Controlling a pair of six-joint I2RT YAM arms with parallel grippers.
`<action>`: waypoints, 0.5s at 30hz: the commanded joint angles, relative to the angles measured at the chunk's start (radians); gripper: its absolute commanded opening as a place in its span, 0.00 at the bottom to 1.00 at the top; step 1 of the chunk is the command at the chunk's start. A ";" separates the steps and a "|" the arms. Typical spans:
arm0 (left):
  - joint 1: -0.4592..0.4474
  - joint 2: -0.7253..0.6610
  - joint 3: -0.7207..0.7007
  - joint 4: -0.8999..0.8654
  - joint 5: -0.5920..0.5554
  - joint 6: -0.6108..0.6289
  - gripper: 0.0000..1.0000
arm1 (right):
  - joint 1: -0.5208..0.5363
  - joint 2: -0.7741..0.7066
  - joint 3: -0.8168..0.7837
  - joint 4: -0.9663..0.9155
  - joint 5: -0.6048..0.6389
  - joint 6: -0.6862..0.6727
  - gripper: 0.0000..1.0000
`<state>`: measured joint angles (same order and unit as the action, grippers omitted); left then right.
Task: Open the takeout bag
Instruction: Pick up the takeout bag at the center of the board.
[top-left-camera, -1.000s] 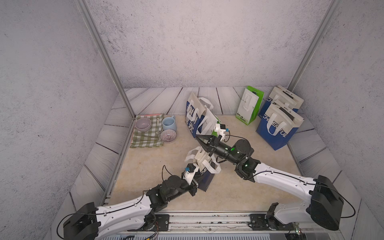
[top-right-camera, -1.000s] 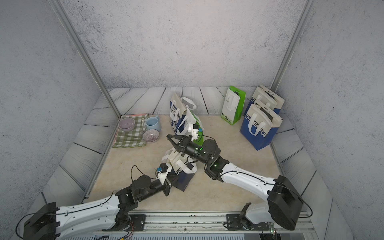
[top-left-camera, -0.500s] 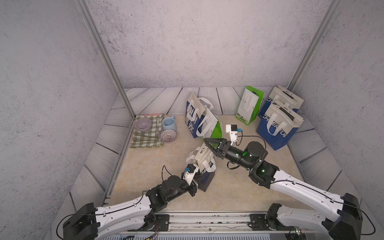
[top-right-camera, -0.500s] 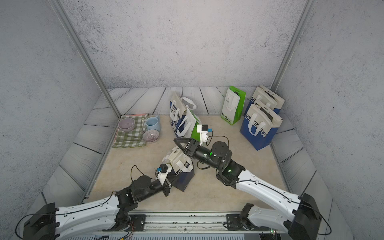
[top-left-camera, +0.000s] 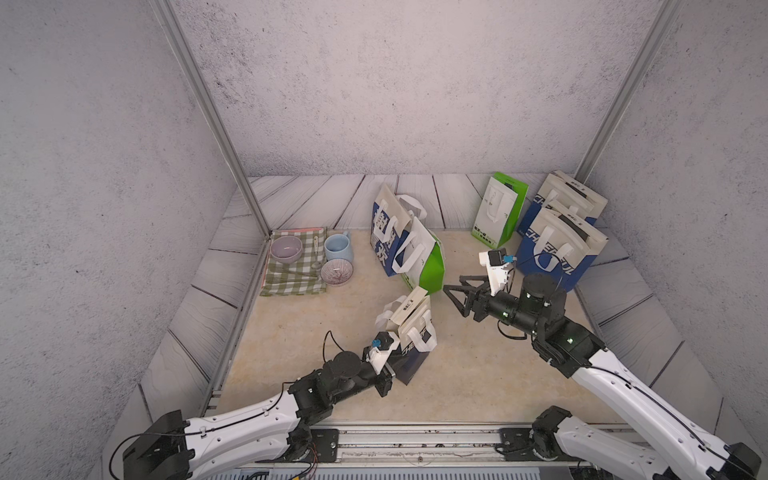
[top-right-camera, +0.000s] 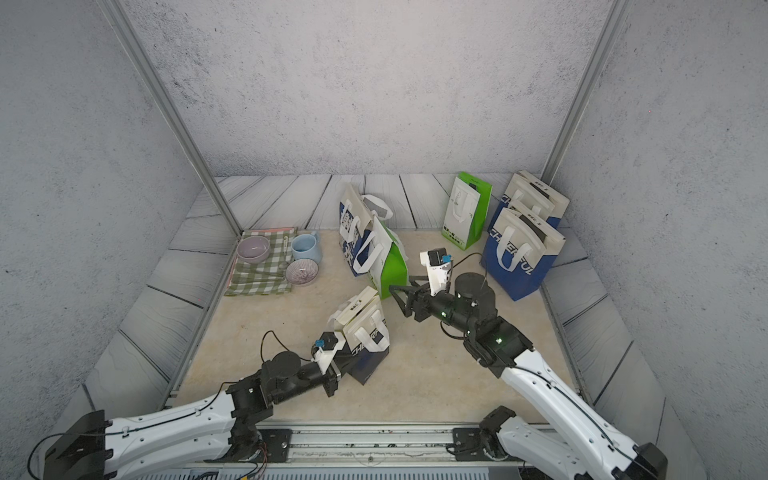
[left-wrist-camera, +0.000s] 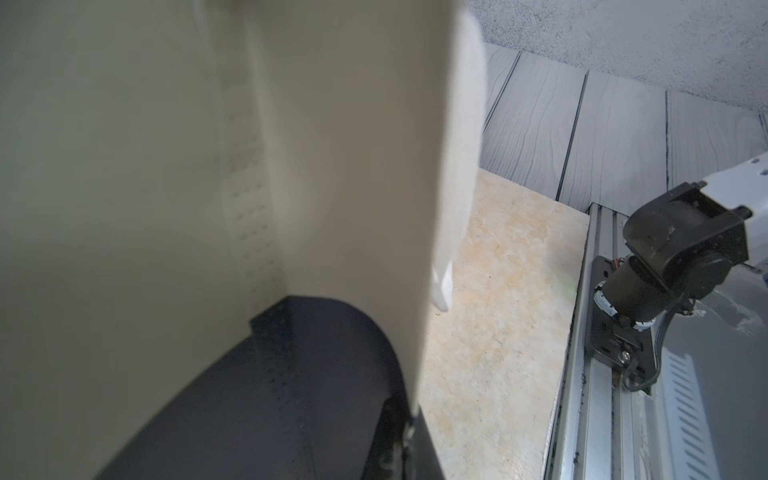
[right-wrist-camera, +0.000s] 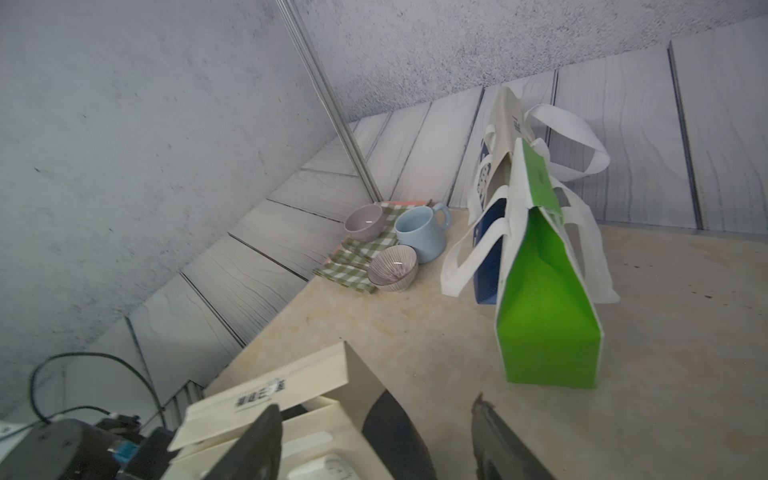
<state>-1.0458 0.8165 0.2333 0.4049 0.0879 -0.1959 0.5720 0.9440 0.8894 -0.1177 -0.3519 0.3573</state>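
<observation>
The takeout bag (top-left-camera: 409, 332) (top-right-camera: 365, 328), cream above and navy below with white handles, stands mid-table. My left gripper (top-left-camera: 392, 359) (top-right-camera: 343, 355) is shut on its near side wall. In the left wrist view the bag (left-wrist-camera: 166, 166) fills most of the frame and its wall runs down into the jaws (left-wrist-camera: 399, 440). My right gripper (top-left-camera: 455, 291) (top-right-camera: 401, 293) hangs open just right of the bag's top, apart from it, holding nothing. In the right wrist view the bag's cream top flaps (right-wrist-camera: 274, 386) show a narrow dark gap between them, with the gripper (right-wrist-camera: 376, 403) wide open.
A green-and-white bag (top-left-camera: 428, 266) leans on a blue-and-white bag (top-left-camera: 384, 232) just behind. A green bag (top-left-camera: 498, 212) and two blue bags (top-left-camera: 557, 249) stand at the back right. A checked cloth (top-left-camera: 291, 282) at the left carries one bowl, with another bowl and a blue mug (top-left-camera: 337, 246) at its right edge.
My right gripper has let go of the bag's top, opened wide and drawn back to the right. The left gripper has kept its hold on the bag.
</observation>
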 joint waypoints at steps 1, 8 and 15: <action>-0.002 -0.028 0.034 -0.039 0.058 0.057 0.00 | -0.009 0.024 0.019 -0.105 -0.236 -0.205 0.78; -0.002 -0.061 0.032 -0.067 0.073 0.080 0.00 | -0.009 0.082 -0.046 0.025 -0.387 -0.255 0.85; -0.002 -0.063 0.029 -0.068 0.091 0.078 0.00 | -0.006 0.176 -0.032 0.066 -0.421 -0.260 0.87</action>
<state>-1.0454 0.7643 0.2371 0.3305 0.1490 -0.1314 0.5625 1.1042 0.8532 -0.0849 -0.7120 0.1215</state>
